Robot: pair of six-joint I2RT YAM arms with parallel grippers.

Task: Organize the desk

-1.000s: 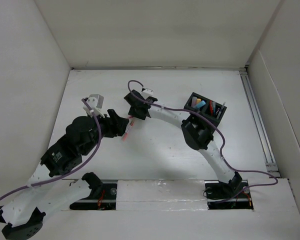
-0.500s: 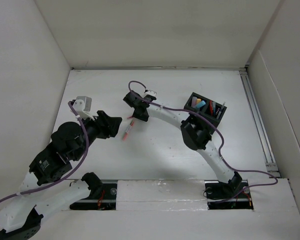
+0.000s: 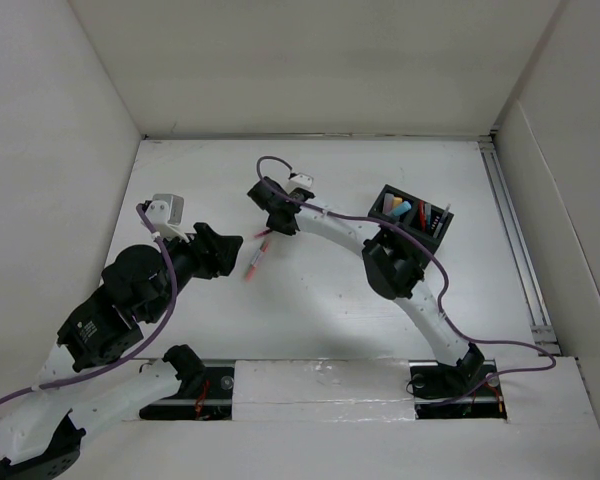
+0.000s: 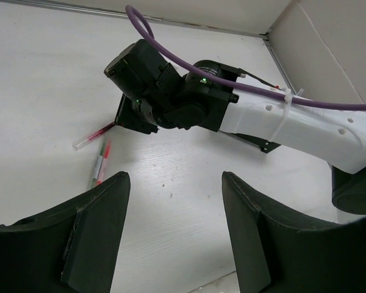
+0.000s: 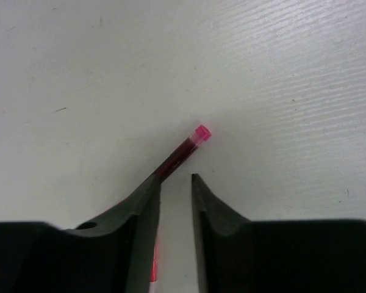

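Note:
The desk (image 3: 330, 310) is a plain white tabletop. A clear pen with red ink (image 3: 264, 240) lies on it, with a red-and-white marker (image 3: 251, 264) just nearer me. Both also show in the left wrist view: the pen (image 4: 94, 135) and the marker (image 4: 99, 168). My right gripper (image 3: 269, 224) stands over the pen's end, its jaws a narrow gap apart with bare desk between them. In the right wrist view the pen (image 5: 184, 151) runs under the left fingertip of the gripper (image 5: 175, 177). My left gripper (image 3: 230, 246) is open and empty, just left of the marker.
A black compartmented organizer (image 3: 440, 228) with coloured items stands at the right. White wall panels stand along the left, back and right edges. A metal rail (image 3: 515, 240) runs along the right edge. The right arm (image 4: 293, 119) reaches across the middle.
My left arm has drawn back to the left, away from the pens, then held still. My right gripper has shifted slightly right over the pen's end.

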